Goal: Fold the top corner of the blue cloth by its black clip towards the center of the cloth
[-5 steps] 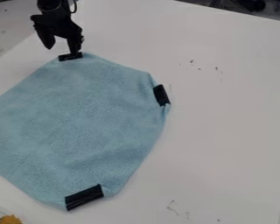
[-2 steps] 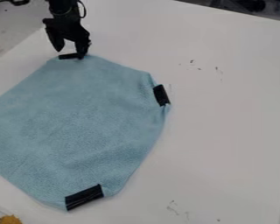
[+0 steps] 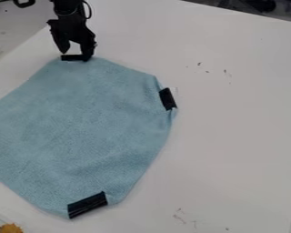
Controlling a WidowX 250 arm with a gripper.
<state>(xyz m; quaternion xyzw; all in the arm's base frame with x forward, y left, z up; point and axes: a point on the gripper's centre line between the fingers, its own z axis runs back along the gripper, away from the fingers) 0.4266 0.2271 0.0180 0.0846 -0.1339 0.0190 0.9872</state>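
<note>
At lower left corner, small yellow item [image 3: 11, 228]; across the left side, blue cloth [image 3: 81, 123] flat on white table [image 3: 233, 136]. Upper left: gripper [image 3: 76, 55] at top strip [image 3: 71, 58] on cloth edge, fingers well parted, nothing visibly clamped, contact uncertain; then black strips at the cloth's bottom [image 3: 87, 205] and right edges, the latter near upper centre.

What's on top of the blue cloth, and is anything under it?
Black strips sit on the blue cloth at its bottom, right and top edges, the last by the gripper. Anything under the cloth is hidden.
</note>
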